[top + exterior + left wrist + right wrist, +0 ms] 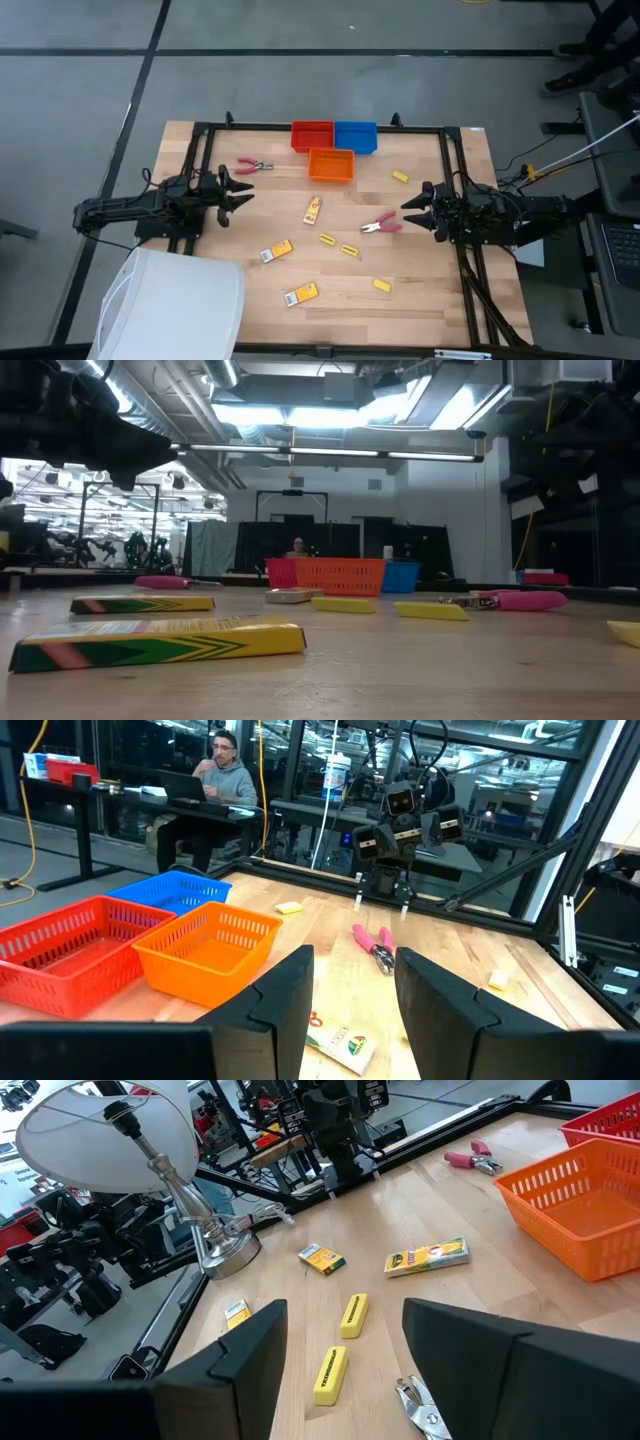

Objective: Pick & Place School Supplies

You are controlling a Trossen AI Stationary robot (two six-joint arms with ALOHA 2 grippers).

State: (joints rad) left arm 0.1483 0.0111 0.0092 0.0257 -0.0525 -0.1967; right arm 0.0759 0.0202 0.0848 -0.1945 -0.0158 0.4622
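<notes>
- My left gripper (pixel 243 190) hovers at the table's left edge with its fingers partly open and nothing between them. My right gripper (pixel 410 212) hangs at the right side, about half open and empty.
- The supplies lie loose across the table (pixel 430 290): one pair of pink-handled pliers (pixel 380 224) just beside my right gripper, and a second pair (pixel 253 166) at far left near my left gripper.
- Three crayon boxes lie around the middle: (pixel 312 210), (pixel 276 251) and (pixel 300 294). Yellow erasers are dotted about, among them (pixel 328 239), (pixel 349 250), (pixel 382 285) and (pixel 400 177).
- Nothing sits in the red bin (pixel 312 135), blue bin (pixel 355 136) or orange bin (pixel 331 165), as far as I can see.
- I'd expect the flat pliers to slide or pivot if my fingers close off-centre; the thin erasers could skate away on the smooth wood.
- The lamp (pixel 170 305) at the near left corner could be struck by a wide left-arm swing.
- The pale wooden top is framed by black rails; a person (pixel 222 780) sits at a desk beyond.
</notes>
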